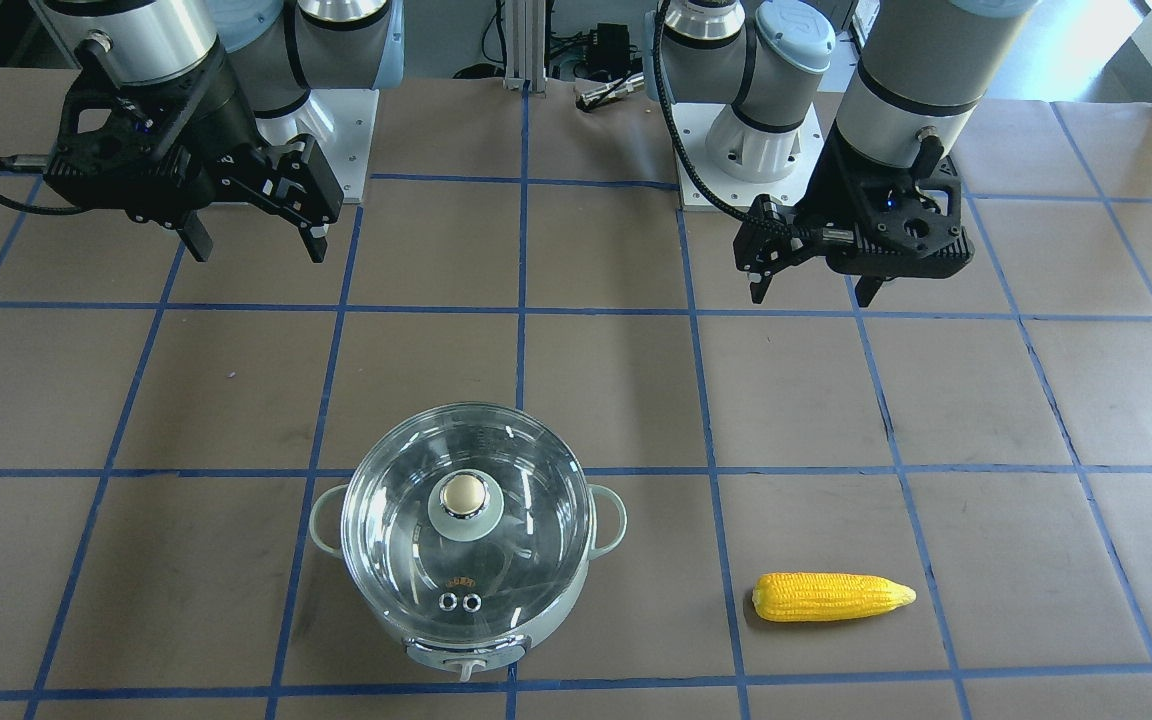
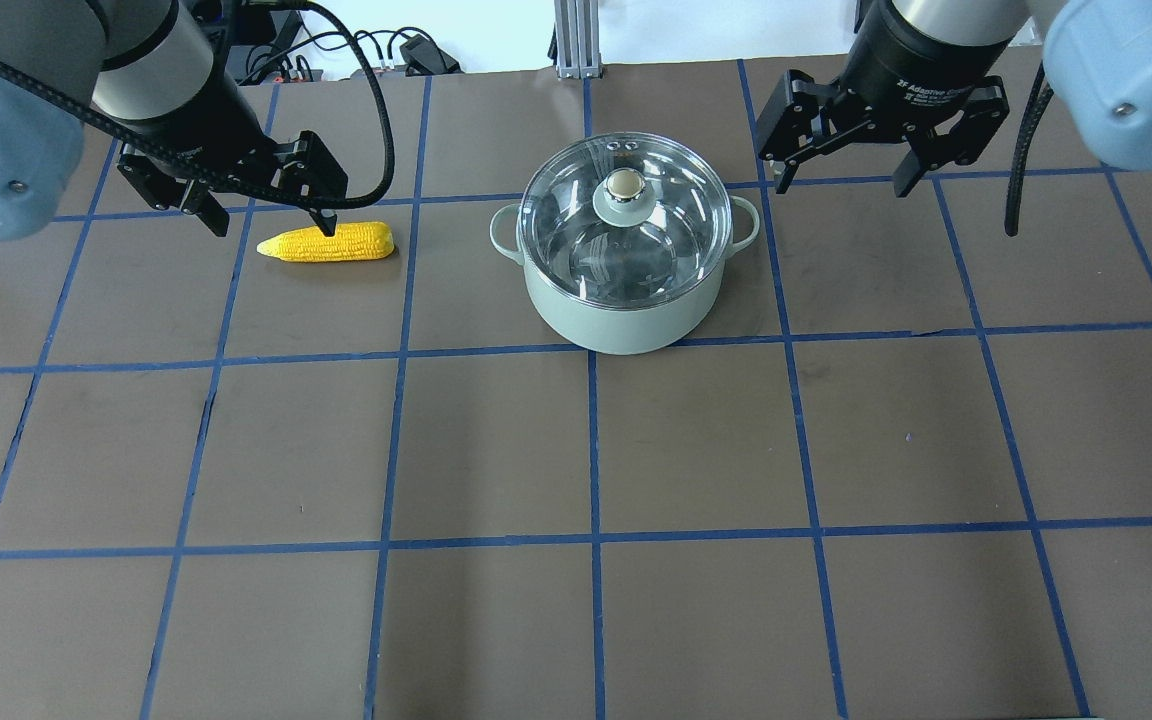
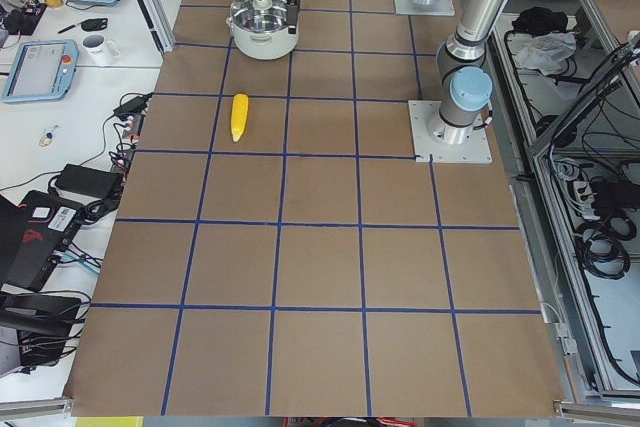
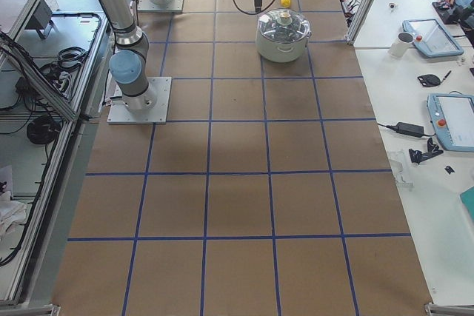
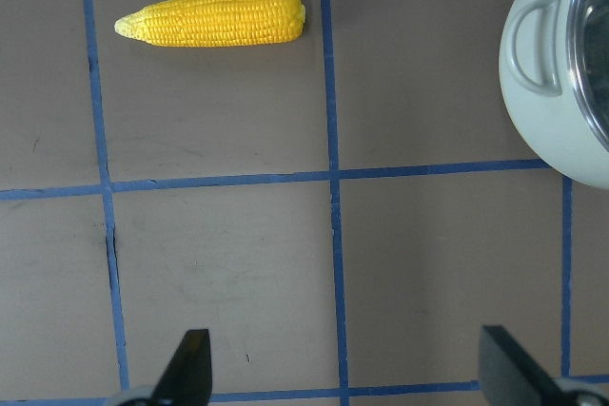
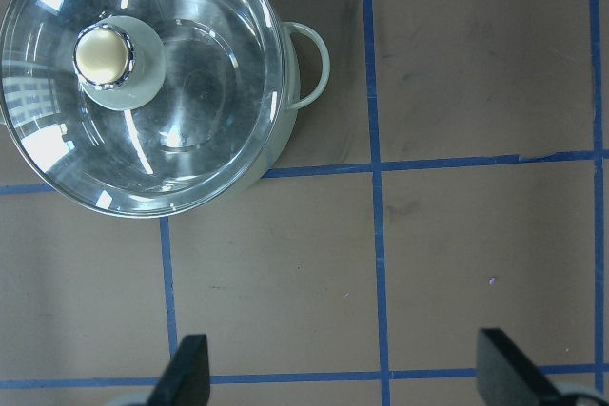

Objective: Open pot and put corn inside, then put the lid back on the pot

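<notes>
The mint-green pot [image 2: 626,315] stands at the middle of the table's far side, with the glass lid [image 2: 576,215] seated on it and the lid's knob [image 2: 622,185] at its centre. The yellow corn [image 2: 328,243] lies flat on the table to the pot's left. My left gripper [image 2: 274,228] is open and empty, hovering above the table near the corn. My right gripper [image 2: 842,188] is open and empty, hovering to the right of the pot. The left wrist view shows the corn [image 5: 214,18] ahead of the open fingers. The right wrist view shows the lid [image 6: 190,111].
The brown table [image 2: 696,440] has a blue tape grid. The two arm bases [image 1: 751,150] stand at the robot's side. Side tables with tablets [image 4: 452,120], a mug [image 4: 404,44] and cables run beyond the table's far edge.
</notes>
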{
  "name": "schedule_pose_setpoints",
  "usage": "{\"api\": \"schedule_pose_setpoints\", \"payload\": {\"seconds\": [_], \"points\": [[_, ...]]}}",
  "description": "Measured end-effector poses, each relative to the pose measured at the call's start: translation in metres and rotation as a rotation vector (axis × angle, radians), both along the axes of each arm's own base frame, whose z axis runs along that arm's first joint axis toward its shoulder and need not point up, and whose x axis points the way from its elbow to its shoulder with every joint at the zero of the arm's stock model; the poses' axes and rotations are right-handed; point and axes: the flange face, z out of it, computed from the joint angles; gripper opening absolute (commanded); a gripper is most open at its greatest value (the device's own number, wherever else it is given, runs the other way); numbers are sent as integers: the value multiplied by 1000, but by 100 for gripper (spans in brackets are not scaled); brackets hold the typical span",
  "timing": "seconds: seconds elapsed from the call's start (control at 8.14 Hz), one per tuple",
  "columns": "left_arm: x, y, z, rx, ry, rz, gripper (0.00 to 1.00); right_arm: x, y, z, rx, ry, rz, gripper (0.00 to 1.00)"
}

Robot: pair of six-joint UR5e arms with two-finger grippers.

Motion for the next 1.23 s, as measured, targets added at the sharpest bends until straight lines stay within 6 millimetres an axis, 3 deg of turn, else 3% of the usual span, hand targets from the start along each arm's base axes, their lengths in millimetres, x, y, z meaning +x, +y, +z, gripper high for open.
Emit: {"api": "schedule_pose_setpoints", "payload": {"seconds": [0.49,0.86,0.98,1.23], "points": [[1,0,-1,4,-4,-10,100,-3,-1,0,0,4,-2,100],[10,-11,-3,-22,-28,-175,100,-4,-1,0,-1,4,9,100],[22,-21,-7,-33,-41,-252,100,-4,-1,0,-2,4,19,100],[63,-45,-21,-43,-60,-383,100,-4,-1,0,-3,4,24,100]]}}
